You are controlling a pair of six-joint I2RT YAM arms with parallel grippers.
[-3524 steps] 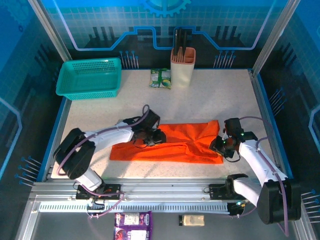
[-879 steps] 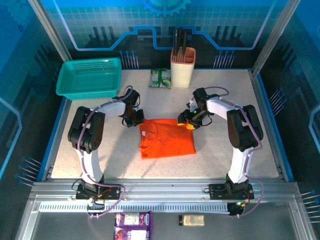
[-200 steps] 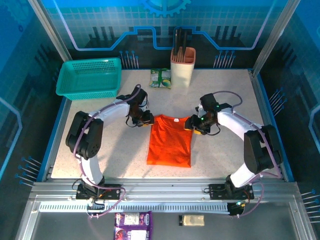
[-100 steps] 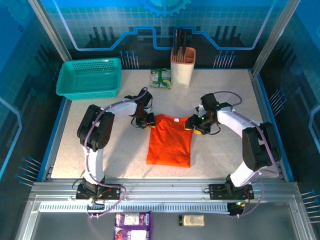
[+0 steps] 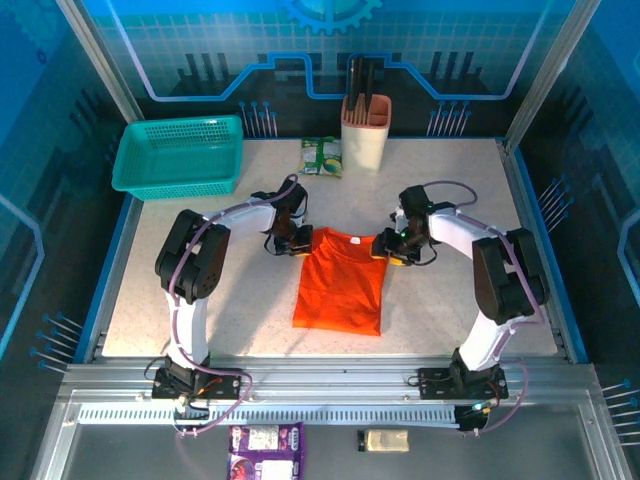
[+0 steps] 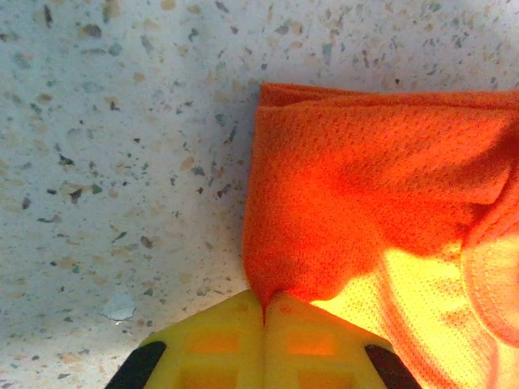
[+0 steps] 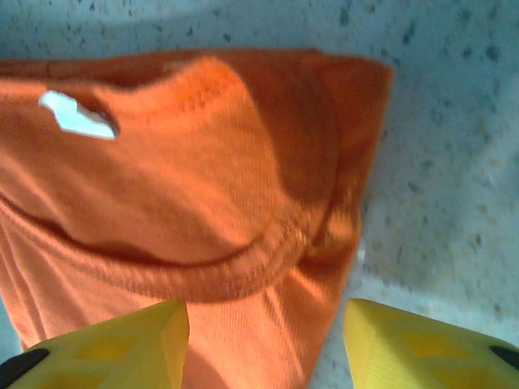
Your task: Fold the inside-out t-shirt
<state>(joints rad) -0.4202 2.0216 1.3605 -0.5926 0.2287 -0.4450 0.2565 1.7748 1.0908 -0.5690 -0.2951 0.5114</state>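
Compared with four seconds ago: t-shirt (image 5: 340,285) is longer and narrower, and both claws sit further toward the near edge of the worktop (image 5: 460,300). Over the last half second the cloth holds its place.

Item 1, t-shirt. Bright orange, folded into a tall narrow rectangle, flat on the middle of the worktop. Collar end points to the far edge, hem end to the near edge. Small white tag (image 5: 352,238) shows at the collar.

Item 2, left claw (image 5: 293,245). At the far left corner of the t-shirt. In the left wrist view its yellow fingers (image 6: 211,344) are pressed together, with a pinch of orange cloth caught in the seam between them. The corner fold fans out from that pinch.

Item 3, right claw (image 5: 392,250). At the far right corner of the t-shirt. In the right wrist view its yellow fingers (image 7: 113,344) are spread wide. Collar and shoulder cloth lie between and beyond them, and neither finger is seen gripping it.

Item 4, other stock. Teal basket (image 5: 180,155) at the far left corner of the worktop. Beige holder (image 5: 365,130) with dark tools at the far edge. Green packet (image 5: 321,157) just left of the holder.
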